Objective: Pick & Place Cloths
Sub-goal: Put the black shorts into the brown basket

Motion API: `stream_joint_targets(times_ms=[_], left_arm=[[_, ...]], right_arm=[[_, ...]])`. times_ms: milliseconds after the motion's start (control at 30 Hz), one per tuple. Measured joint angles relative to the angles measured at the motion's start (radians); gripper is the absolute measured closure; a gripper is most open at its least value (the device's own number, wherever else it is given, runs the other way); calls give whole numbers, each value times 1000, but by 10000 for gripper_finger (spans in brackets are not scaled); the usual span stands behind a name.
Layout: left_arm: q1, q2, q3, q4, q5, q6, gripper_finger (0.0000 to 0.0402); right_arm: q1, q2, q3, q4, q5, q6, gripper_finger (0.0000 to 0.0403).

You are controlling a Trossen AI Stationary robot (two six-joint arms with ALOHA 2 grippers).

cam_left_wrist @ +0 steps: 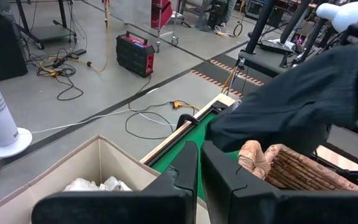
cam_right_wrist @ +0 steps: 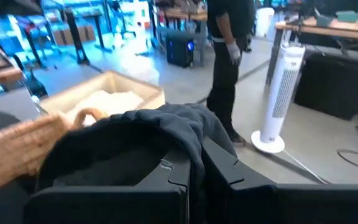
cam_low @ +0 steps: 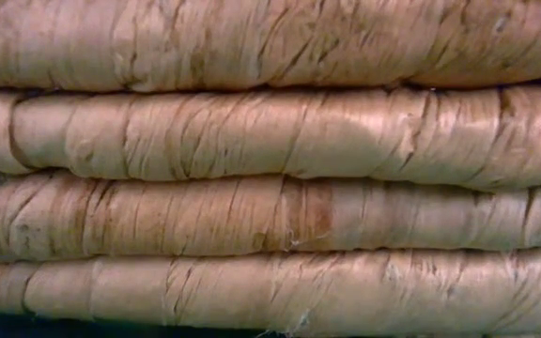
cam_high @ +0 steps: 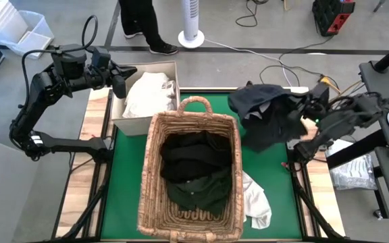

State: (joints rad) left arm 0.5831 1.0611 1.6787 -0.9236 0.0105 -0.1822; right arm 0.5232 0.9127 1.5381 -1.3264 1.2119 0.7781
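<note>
high view: right gripper [cam_high: 296,115] is clamped on a dark cloth [cam_high: 262,111] hanging just right of the basket [cam_high: 155,162], so the drop lies leftward. left gripper [cam_high: 121,77], closed and empty, waits over the box [cam_high: 171,66].

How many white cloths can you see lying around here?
2 that show: a crumpled white cloth in the open cardboard box beside the woven wicker basket, and another white cloth on the green mat against the basket's other side. More may be hidden under them.
</note>
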Motion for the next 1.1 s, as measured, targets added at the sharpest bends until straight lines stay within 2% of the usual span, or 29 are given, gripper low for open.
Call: stream_joint_targets(times_ms=[133,333,567,733,967,1100], left_arm=[[0,0,0,1,0,0,401],[0,0,0,5,0,0,401],[0,0,0,5,0,1,401],[0,0,0,13,0,1,401],[0,0,0,32,0,1,401],[0,0,0,44,0,1,401]], right_arm=[[0,0,53,182,20,-195,391],[0,-1,99,595,16,-595,391],[0,1,130,1000,-114,-961,391],[0,21,169,1131,-258,-1081,391],[0,100,276,1187,-422,-1109,391],[0,172,371,1196,-461,-1125,391]])
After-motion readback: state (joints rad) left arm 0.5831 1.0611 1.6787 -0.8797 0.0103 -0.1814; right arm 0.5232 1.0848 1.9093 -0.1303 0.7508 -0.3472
